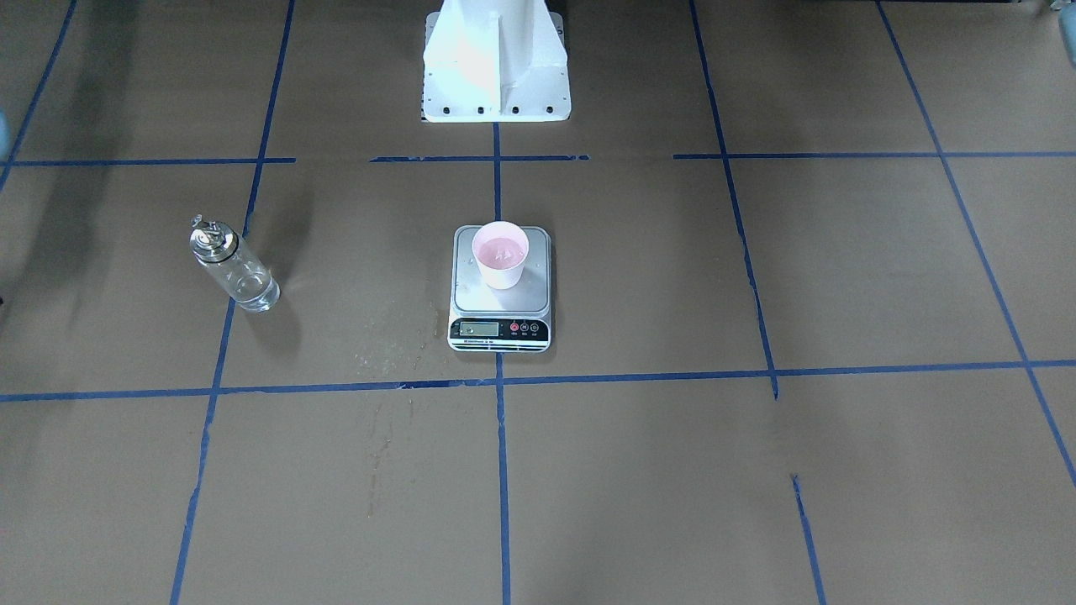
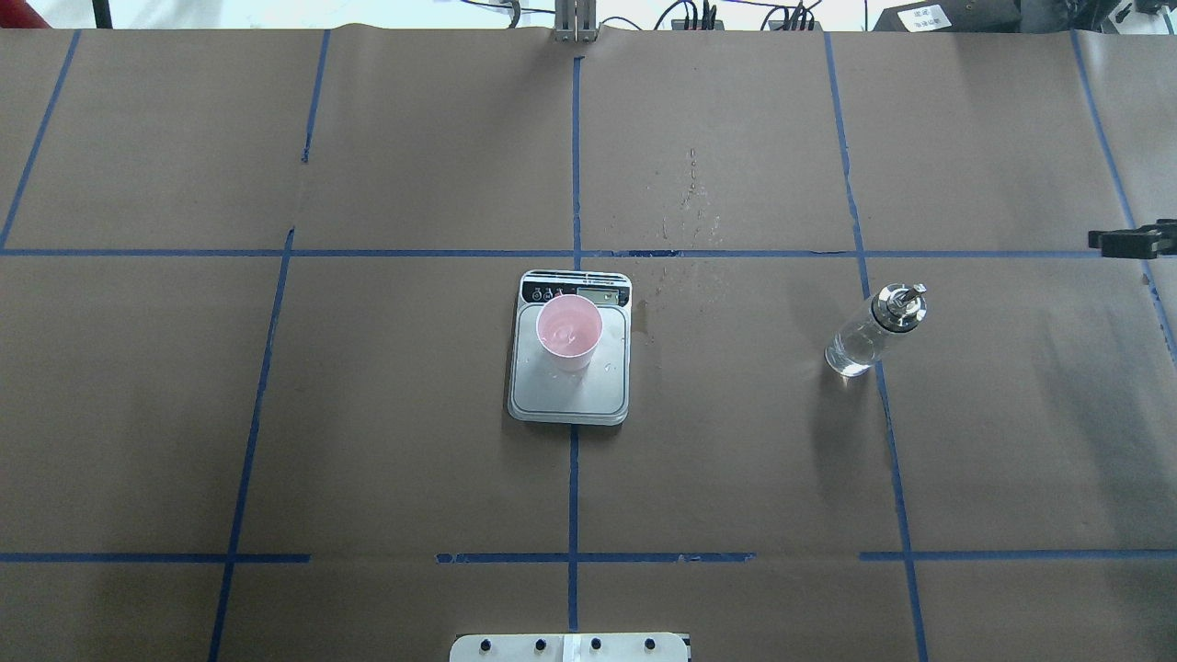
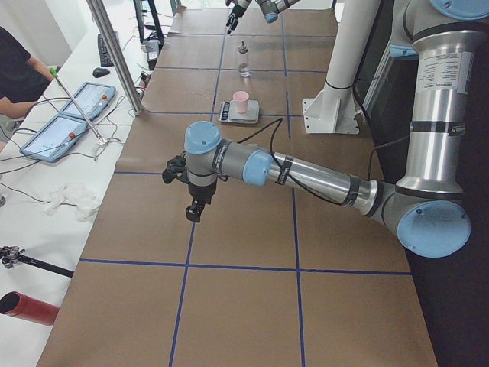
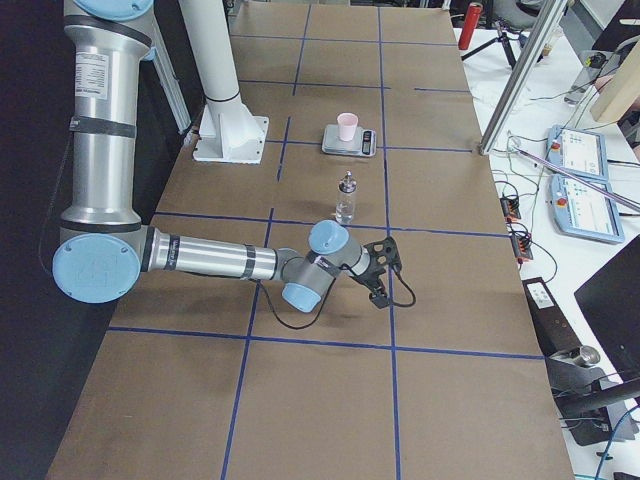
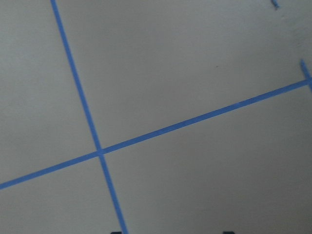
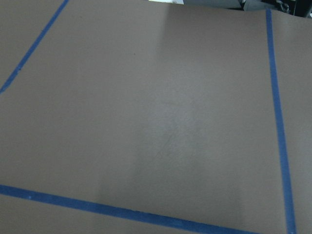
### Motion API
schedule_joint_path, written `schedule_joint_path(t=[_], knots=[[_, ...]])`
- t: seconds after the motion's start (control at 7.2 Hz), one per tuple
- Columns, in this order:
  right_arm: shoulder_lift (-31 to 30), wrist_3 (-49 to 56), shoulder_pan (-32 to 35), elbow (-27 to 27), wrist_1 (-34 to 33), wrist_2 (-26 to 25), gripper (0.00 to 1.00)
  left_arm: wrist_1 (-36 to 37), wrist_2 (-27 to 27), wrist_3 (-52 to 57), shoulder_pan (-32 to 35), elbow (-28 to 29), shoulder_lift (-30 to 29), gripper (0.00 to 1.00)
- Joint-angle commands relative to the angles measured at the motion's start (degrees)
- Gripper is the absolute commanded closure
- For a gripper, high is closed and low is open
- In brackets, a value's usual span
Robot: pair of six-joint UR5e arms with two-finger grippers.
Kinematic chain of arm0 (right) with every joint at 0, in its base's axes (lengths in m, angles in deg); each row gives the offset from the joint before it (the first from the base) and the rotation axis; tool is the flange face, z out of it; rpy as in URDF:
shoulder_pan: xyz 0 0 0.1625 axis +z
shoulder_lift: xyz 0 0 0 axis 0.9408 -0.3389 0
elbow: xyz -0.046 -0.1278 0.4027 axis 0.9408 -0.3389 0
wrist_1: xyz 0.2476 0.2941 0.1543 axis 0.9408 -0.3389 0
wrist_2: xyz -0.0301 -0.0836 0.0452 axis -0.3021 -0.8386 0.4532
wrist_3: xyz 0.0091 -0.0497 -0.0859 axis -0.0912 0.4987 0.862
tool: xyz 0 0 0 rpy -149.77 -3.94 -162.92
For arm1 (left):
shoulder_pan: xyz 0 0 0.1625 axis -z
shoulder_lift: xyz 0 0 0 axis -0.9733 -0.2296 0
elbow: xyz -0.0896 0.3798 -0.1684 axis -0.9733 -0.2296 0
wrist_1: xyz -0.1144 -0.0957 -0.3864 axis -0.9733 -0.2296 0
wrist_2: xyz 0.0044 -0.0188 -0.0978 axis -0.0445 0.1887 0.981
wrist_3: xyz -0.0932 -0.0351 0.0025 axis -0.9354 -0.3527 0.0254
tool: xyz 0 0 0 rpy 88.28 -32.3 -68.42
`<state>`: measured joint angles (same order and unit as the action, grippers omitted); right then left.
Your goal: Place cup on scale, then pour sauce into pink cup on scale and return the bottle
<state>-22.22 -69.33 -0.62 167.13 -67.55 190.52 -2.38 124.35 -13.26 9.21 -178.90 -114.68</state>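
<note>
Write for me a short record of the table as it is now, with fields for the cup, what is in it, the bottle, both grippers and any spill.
cup: upright on the scale, nearer its display end
sauce: a little clear liquid in the cup
bottle: upright on the table, apart from the scale, on the robot's right
left gripper: far from the scale, holds nothing; part open
right gripper: beyond the bottle, holds nothing; open
drops: wet specks on the paper past the scale

Nothing is legible: the scale's (image 1: 530, 294) display (image 1: 478, 328) and the white sticker (image 4: 92, 72) on the right arm (image 4: 100, 160) are too small.
</note>
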Motion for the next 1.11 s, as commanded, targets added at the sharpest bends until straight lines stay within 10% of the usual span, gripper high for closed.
schedule_joint_path(t=[0.0, 0.28, 0.42, 0.97], knots=[[2.4, 19.9, 15.5, -2.8, -15.1, 18.5, 0.0, -0.5, 1.4, 4.5, 2.0, 6.3, -1.0, 0.25], [2.9, 29.6, 19.2, -2.2, -24.6, 25.1, 0.0, -0.4, 1.8, 4.3, 3.2, 7.8, -1.2, 0.22], [2.8, 32.2, 19.1, -2.1, -27.5, 25.1, 0.0, -0.3, 3.1, 4.3, 5.9, 9.3, -1.4, 0.0], [3.5, 51.9, 22.5, 3.8, -48.8, 25.0, 0.0, -1.4, 6.4, 3.8, 8.0, 9.9, 0.6, 0.0]])
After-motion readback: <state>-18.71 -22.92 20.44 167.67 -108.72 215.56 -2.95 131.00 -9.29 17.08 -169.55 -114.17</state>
